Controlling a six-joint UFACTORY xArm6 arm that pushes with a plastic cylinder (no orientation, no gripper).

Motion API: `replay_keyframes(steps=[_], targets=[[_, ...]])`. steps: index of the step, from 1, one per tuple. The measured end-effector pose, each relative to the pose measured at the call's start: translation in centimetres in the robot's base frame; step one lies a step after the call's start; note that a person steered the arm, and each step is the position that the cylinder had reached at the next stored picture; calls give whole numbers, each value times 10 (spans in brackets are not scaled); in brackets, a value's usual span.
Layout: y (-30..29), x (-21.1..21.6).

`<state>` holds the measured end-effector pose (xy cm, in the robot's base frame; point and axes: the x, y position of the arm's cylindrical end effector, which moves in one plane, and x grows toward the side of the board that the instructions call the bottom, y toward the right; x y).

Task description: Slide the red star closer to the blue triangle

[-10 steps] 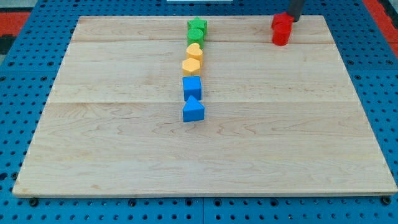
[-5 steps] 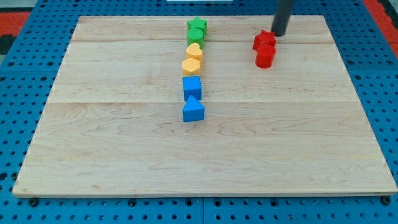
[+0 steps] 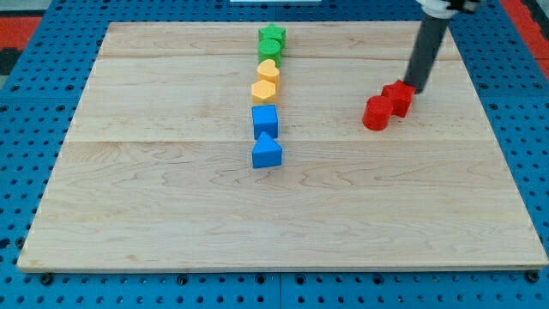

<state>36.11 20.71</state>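
I have no gripper, only my tip (image 3: 416, 88), which touches the red star (image 3: 397, 98) on its top-right side. A red cylinder (image 3: 376, 113) adjoins the star. The blue triangle (image 3: 266, 152) sits mid-board, just left of centre.

You have a single view here, so nothing is shared with a second camera. It looks down at the wooden board (image 3: 283, 215) from above and from the side of the view's bottom edge, tilted forward rather than straight down: the board's far edge at the view's top reads narrower than its near edge. You see nearly the whole board, with the blue pegboard surface (image 3: 26, 172) framing it on the left, right and bottom. The rod enters from the view's top right, cut off by the frame, and my tip (image 3: 416, 88) sits well inside the picture. The framing is moderately close.
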Motion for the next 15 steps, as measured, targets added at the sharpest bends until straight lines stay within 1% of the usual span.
replay_keyframes(steps=[1, 2, 3, 4, 6, 7, 8, 10, 11, 12, 13, 14, 15], targets=[[3, 30], [-2, 44], [16, 20], [16, 8], [-67, 50], [-72, 33], [-86, 43], [-120, 117], [-110, 131], [-137, 152], [-178, 160], [-118, 177], [-124, 206]])
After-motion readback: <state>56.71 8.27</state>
